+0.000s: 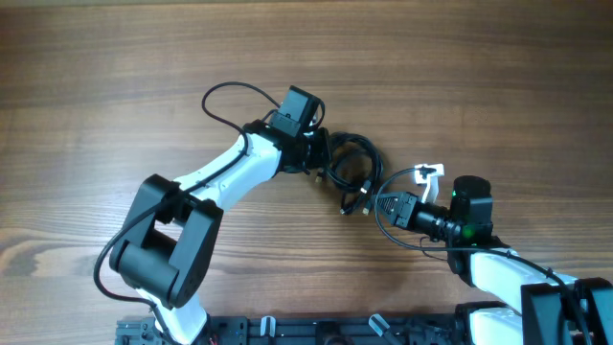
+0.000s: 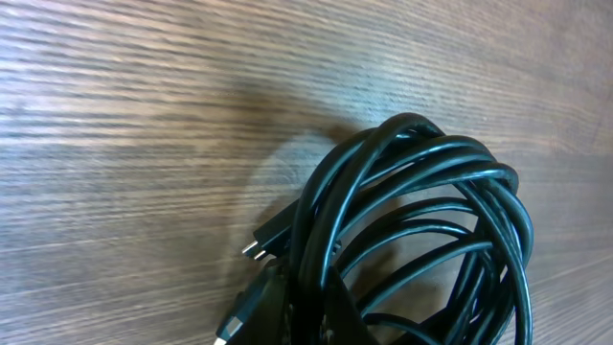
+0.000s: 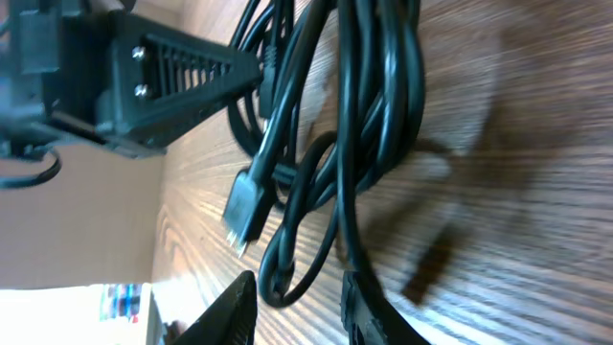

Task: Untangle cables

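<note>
The cables (image 1: 350, 161) hang as a tangled black coil just above the wooden table (image 1: 115, 86), and a plug tip (image 1: 347, 205) points toward the front. My left gripper (image 1: 321, 153) is at the coil's left edge. In the left wrist view this gripper (image 2: 305, 302) is shut on strands of the cables (image 2: 421, 211), with a metallic plug (image 2: 257, 247) beside it. My right gripper (image 1: 369, 203) is at the coil's front end. In the right wrist view its fingers (image 3: 230, 311) stand apart around a low cable loop (image 3: 283, 278), and a plug (image 3: 244, 211) lies just beyond.
The left arm's black finger (image 3: 182, 77) crosses the top left of the right wrist view, close to the coil. A white clip (image 1: 428, 172) sits on the right arm. The arm bases and a black rail (image 1: 316, 331) line the front edge.
</note>
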`<state>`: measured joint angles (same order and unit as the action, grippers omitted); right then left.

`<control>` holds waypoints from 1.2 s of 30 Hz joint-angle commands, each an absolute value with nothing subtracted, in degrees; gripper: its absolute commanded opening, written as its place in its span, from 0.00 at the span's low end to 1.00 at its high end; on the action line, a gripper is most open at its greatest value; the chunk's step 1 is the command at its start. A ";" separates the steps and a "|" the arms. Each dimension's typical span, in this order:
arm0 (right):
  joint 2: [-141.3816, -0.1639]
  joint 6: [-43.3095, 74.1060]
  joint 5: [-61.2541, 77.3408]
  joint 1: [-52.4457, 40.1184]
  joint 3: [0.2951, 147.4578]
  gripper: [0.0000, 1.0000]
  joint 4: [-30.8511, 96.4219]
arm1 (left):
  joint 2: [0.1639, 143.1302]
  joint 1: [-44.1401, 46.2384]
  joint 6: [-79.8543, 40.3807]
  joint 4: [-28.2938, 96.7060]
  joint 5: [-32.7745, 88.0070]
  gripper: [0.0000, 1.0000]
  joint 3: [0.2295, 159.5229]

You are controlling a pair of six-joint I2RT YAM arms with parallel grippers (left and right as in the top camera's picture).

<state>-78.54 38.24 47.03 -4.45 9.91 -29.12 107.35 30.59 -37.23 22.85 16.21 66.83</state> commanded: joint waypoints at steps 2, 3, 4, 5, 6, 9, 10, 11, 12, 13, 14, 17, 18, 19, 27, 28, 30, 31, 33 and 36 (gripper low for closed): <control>-78.91 37.54 43.86 -4.71 10.28 0.28 -29.15 | 107.70 34.24 -38.20 21.21 17.47 0.04 67.35; -78.91 37.54 43.86 -4.71 10.28 0.28 -29.12 | 107.70 34.81 -38.20 20.82 17.32 0.04 67.35; -78.91 37.56 43.88 -4.71 10.28 0.27 -29.10 | 107.70 35.53 -38.20 20.34 17.04 0.04 67.35; -78.91 37.56 43.90 -4.71 10.28 0.27 -29.10 | 107.70 36.05 -38.20 20.08 16.62 0.04 67.35; -78.91 37.71 43.88 -4.71 10.28 0.26 -29.08 | 107.70 36.58 -38.20 20.01 15.81 0.04 67.35; -78.91 37.71 43.86 -4.71 10.28 0.22 -28.99 | 107.70 37.76 -38.20 19.92 14.28 0.04 67.35; -78.91 37.69 43.86 -4.71 10.28 0.20 -28.99 | 107.70 37.78 -38.20 19.92 14.31 0.04 67.35; -78.91 37.71 43.81 -4.71 10.28 0.18 -28.95 | 107.70 37.76 -38.20 19.94 14.31 0.04 67.35; -78.91 37.80 43.57 -4.71 10.28 0.11 -28.75 | 107.70 37.76 -38.20 19.94 14.28 0.04 67.35; -78.91 38.15 43.13 -4.71 10.28 0.05 -28.34 | 107.70 37.76 -38.20 19.94 14.28 0.04 67.35; -78.91 38.41 42.78 -4.71 10.28 0.04 -27.99 | 107.70 37.76 -38.20 19.94 14.31 0.04 67.35; -78.91 39.20 42.78 -4.71 10.28 0.04 -27.62 | 107.70 37.76 -38.20 19.97 14.31 0.04 67.35; -78.91 39.20 42.78 -4.71 10.28 0.04 -27.55 | 107.70 37.76 -38.17 19.97 14.28 0.05 67.35; -78.91 39.18 42.78 -4.71 10.28 0.04 -27.46 | 107.70 37.76 -38.15 20.01 14.24 0.06 67.35; -78.85 43.03 38.63 -4.69 10.28 0.04 -25.87 | 107.70 37.76 -37.76 24.23 8.73 0.07 67.35; -78.85 43.59 38.28 -4.69 10.31 0.05 -25.87 | 107.70 37.76 -37.76 25.50 6.70 0.07 67.35; -78.85 43.62 37.56 -4.69 10.31 0.05 -25.82 | 107.70 37.76 -37.76 27.29 3.44 0.09 67.35; -78.85 43.64 37.36 -4.69 10.31 0.05 -25.82 | 107.70 37.76 -37.78 27.94 2.15 0.17 67.35; -78.85 43.70 37.19 -4.69 10.31 0.05 -25.82 | 107.70 37.76 -37.76 28.36 0.93 0.43 67.35; -78.85 44.97 35.88 -4.69 10.31 0.05 -25.74 | 107.70 37.76 -37.76 28.36 -0.23 0.55 67.35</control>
<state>-78.54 43.46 39.05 -4.56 9.91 -25.71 107.37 37.54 -37.87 28.27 3.42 66.83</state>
